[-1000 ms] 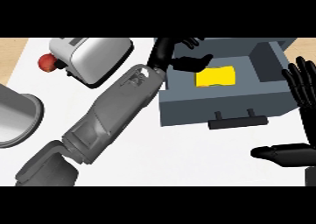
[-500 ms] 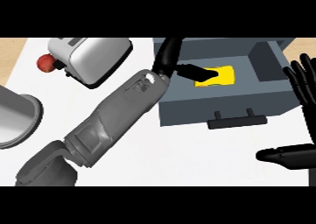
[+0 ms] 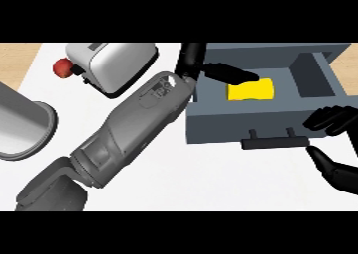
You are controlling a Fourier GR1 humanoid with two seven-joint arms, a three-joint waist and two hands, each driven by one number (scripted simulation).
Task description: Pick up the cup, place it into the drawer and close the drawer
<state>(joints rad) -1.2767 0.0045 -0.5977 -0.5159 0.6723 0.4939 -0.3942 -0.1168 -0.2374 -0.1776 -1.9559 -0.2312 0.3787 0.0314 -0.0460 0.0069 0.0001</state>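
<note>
The yellow cup lies inside the open grey drawer, in its left compartment. My left hand is at the drawer's back left corner, open, with one finger stretched out just above the cup and not curled round it. My left forearm crosses the counter from the lower left. My right hand is at the drawer's front right corner, open, its fingers against the front panel and its thumb just below the dark handle.
A silver toaster stands at the back left with a red round object beside it. A large grey cylindrical pot sits at the left edge. White counter lies in front of the drawer.
My right hand has come down from its raised pose at the right edge to the drawer's front corner. The left hand has shifted slightly over the drawer; the cup stays inside.
</note>
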